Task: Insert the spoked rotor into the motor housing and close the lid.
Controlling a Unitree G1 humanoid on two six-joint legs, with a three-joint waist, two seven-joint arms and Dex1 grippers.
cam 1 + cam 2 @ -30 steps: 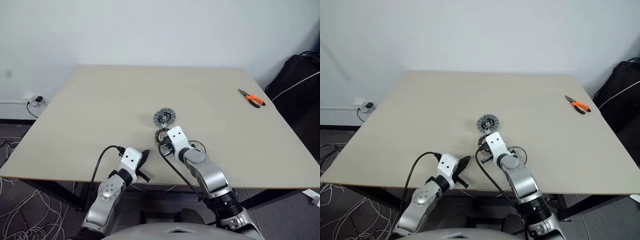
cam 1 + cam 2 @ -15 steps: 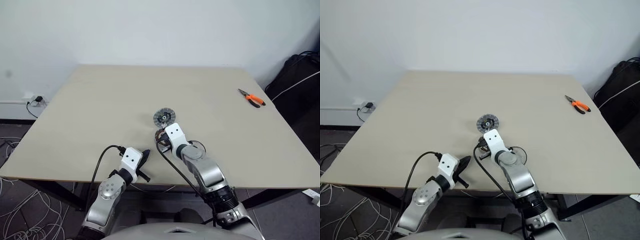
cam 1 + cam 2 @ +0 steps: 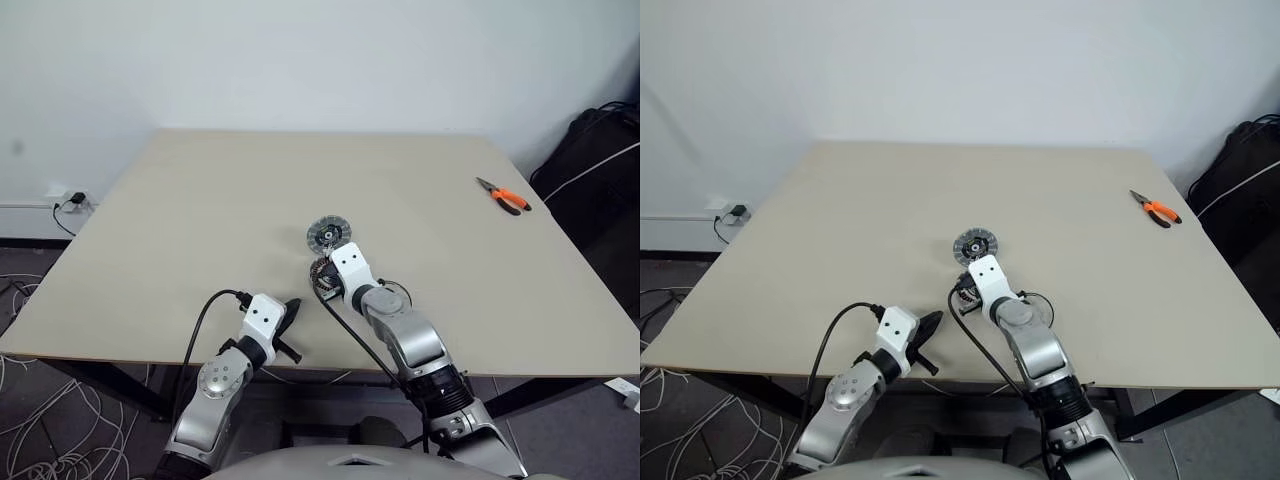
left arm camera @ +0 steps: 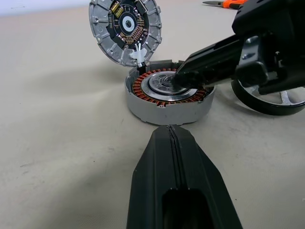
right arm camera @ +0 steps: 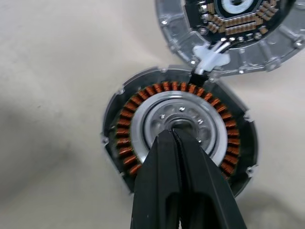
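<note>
Motor housing [image 4: 167, 98] sits mid-frame in the head view on the tan table [image 3: 200, 220], copper coils showing. Lid [image 4: 125, 29] just behind it, tilted up against its rim, ribbed face visible. Right gripper [image 5: 175, 136], jaws together, tip at the housing's centre hub. Spoked rotor [image 4: 267, 98] lies right of the housing behind the right gripper. Left gripper [image 4: 172, 138] lower centre, jaws together, empty, short of the housing. Orange pliers [image 3: 503, 197] upper right
</note>
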